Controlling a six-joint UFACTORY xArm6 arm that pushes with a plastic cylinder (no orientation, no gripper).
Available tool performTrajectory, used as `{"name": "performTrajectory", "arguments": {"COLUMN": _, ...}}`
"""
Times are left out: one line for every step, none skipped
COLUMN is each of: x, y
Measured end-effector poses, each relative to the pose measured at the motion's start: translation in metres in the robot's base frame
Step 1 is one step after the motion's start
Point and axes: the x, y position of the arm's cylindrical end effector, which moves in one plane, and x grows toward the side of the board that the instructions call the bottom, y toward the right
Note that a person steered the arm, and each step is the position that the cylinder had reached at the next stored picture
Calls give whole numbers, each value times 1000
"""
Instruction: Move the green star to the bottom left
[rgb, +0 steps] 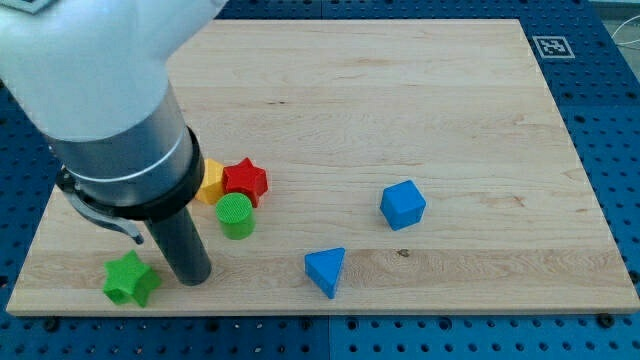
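The green star (131, 279) lies near the bottom left corner of the wooden board (420, 110). My tip (194, 279) rests on the board just to the right of the green star, a small gap apart. The rod rises from it into the big grey arm body at the view's top left. A green cylinder (236, 215) stands up and to the right of my tip.
A red star (245, 181) and a yellow block (211, 181), partly hidden by the arm, sit close together above the green cylinder. A blue triangle (326, 271) lies at bottom centre. A blue cube (402, 204) sits right of centre.
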Motion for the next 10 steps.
{"name": "performTrajectory", "arguments": {"x": 12, "y": 3}}
{"name": "performTrajectory", "arguments": {"x": 17, "y": -7}}
{"name": "performTrajectory", "arguments": {"x": 17, "y": -24}}
{"name": "performTrajectory", "arguments": {"x": 12, "y": -40}}
{"name": "performTrajectory", "arguments": {"x": 3, "y": -55}}
{"name": "performTrajectory", "arguments": {"x": 0, "y": -72}}
{"name": "performTrajectory", "arguments": {"x": 0, "y": -84}}
{"name": "performTrajectory", "arguments": {"x": 0, "y": -76}}
{"name": "performTrajectory", "arguments": {"x": 0, "y": -42}}
{"name": "performTrajectory", "arguments": {"x": 0, "y": -7}}
